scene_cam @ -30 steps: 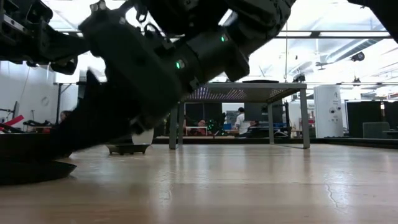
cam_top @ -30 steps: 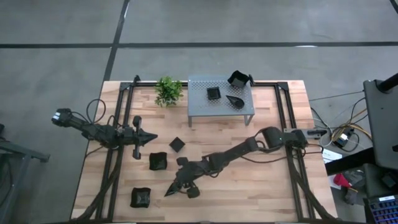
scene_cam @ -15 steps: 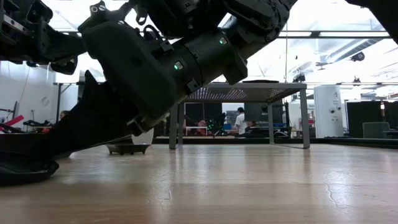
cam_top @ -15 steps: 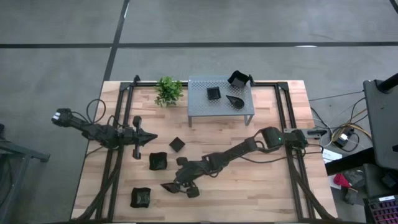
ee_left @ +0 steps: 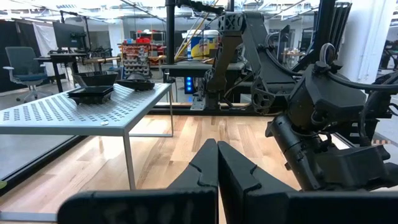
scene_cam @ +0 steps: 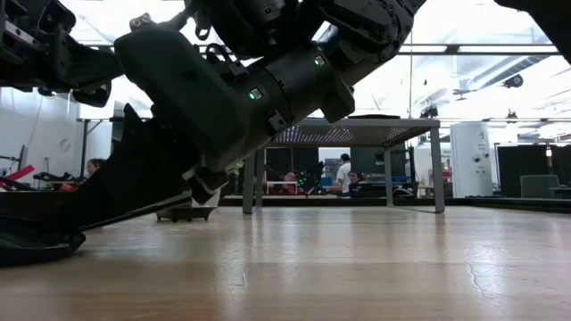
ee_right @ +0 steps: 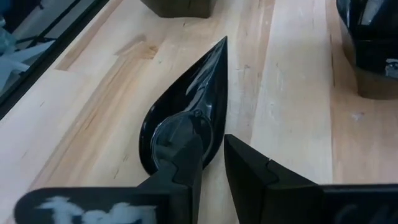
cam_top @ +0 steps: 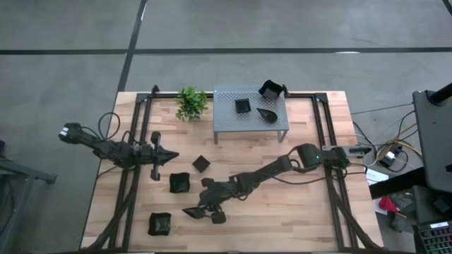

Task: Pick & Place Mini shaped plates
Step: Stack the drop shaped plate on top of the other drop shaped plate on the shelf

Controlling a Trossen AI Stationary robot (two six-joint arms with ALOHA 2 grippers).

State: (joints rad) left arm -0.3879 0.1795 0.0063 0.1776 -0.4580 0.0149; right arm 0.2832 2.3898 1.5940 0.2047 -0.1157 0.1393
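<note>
- Right gripper [ee_right: 211, 163]: low over the front-centre of the table [cam_top: 311, 212], at the rounded end of a teardrop plate [ee_right: 186, 115]. 1 finger [ee_right: 180, 158] lies inside the plate's bowl; the other stands just outside its rim, over bare wood. The jaws are part-way apart, straddling the rim. Whether they press on it cannot be told.
- In the high view the same teardrop plate [cam_top: 192, 211] lies flat on the wood at the tip of the right arm, with another dark dish [cam_top: 219, 217] just beside it.
- Left gripper [ee_left: 217, 163]: fingers pressed together, holding nothing, hovering over the left part of the table, well apart from the plates.
- Other plates on the table: a small flat square [cam_top: 201, 164], a deeper square with wavy rim [cam_top: 179, 183], and another [cam_top: 159, 224] near the front-left edge.
- On the grey perforated shelf [cam_top: 226, 120]: a small square plate [cam_top: 243, 106], a leaf-shaped plate [cam_top: 267, 113] and a deeper square [cam_top: 270, 89] at the back corner.
- A small green plant [cam_top: 191, 103] stands beside the shelf.
- Writing: a pale blurred marking on the right gripper's body in the right wrist view; unreadable. No brand legible anywhere.
- Hidden or cut off: the low view is largely filled by the right arm's dark housing; the plate under it shows only as a dark edge. In the right wrist view 2 further dark dishes are cut by the frame. People in the room beyond are too small to make out.
</note>
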